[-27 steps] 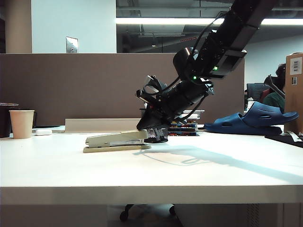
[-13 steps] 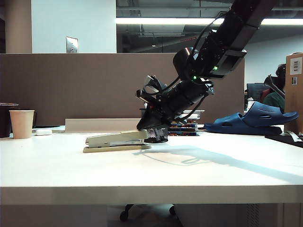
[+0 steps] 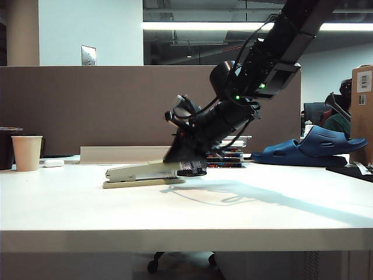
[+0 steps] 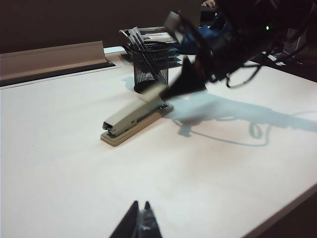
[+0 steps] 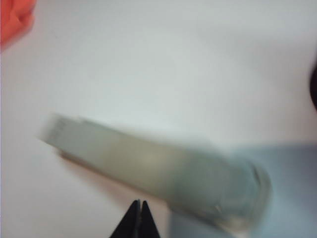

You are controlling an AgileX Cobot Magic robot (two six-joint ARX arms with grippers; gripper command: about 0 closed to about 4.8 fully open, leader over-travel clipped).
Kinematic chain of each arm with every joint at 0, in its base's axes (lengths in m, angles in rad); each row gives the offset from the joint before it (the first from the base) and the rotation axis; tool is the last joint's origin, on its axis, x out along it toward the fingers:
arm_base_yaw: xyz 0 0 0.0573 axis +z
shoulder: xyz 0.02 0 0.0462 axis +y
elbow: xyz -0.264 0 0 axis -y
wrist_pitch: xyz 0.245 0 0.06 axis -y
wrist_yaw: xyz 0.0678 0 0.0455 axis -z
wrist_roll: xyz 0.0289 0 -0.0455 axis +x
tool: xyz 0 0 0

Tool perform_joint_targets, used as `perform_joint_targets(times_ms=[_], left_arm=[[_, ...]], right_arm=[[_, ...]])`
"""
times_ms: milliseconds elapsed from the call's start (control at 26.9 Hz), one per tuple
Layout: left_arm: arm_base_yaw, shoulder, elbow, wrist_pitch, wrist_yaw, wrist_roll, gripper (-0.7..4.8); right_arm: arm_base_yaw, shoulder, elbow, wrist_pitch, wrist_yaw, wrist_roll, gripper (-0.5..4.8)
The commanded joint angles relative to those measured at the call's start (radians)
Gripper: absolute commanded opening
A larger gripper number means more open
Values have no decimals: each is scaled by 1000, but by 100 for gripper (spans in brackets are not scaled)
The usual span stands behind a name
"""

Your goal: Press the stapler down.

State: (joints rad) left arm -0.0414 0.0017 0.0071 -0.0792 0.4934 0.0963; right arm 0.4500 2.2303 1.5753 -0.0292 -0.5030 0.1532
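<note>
The long beige-grey stapler (image 3: 143,174) lies flat on the white table (image 3: 186,210), its tan base down. My right gripper (image 3: 170,158) is shut with nothing in it, and its tip sits at the top of the stapler's raised end; whether they touch I cannot tell. The left wrist view shows the stapler (image 4: 131,116) with the right gripper (image 4: 162,94) over the end nearest the pen cup. The right wrist view is blurred, with the stapler (image 5: 148,166) just beyond the right gripper (image 5: 137,202). My left gripper (image 4: 140,203) is shut, low over bare table, well short of the stapler.
A black mesh pen cup (image 3: 192,167) stands right behind the stapler's raised end. A paper cup (image 3: 27,153) and a small white oblong object (image 3: 53,163) sit at the far left. A blue shoe (image 3: 312,149) and a cardboard box (image 3: 362,111) are at the right.
My right gripper has shifted a little to the left and down along the stapler's raised end. The stapler has stayed in place.
</note>
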Motion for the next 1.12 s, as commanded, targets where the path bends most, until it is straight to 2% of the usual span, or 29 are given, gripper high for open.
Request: perform_joint_targets(times_ms=[37, 409, 706, 855, 1116], left_arm=[[0, 0, 3, 14, -3, 0, -6], [0, 0, 3, 15, -3, 0, -6], [0, 0, 3, 14, -3, 0, -6], [0, 0, 2, 13, -3, 0, -6], [0, 0, 3, 14, -6, 0, -5]], right_arm=[[-7, 27, -16, -71, 38, 1, -9], [-6, 13, -15, -50, 29, 0, -9], [-8, -91, -14, 32, 31, -8, -9], [-14, -163, -15, 31, 40, -58, -9], [-34, -304, -15, 22, 153, -138, -9]])
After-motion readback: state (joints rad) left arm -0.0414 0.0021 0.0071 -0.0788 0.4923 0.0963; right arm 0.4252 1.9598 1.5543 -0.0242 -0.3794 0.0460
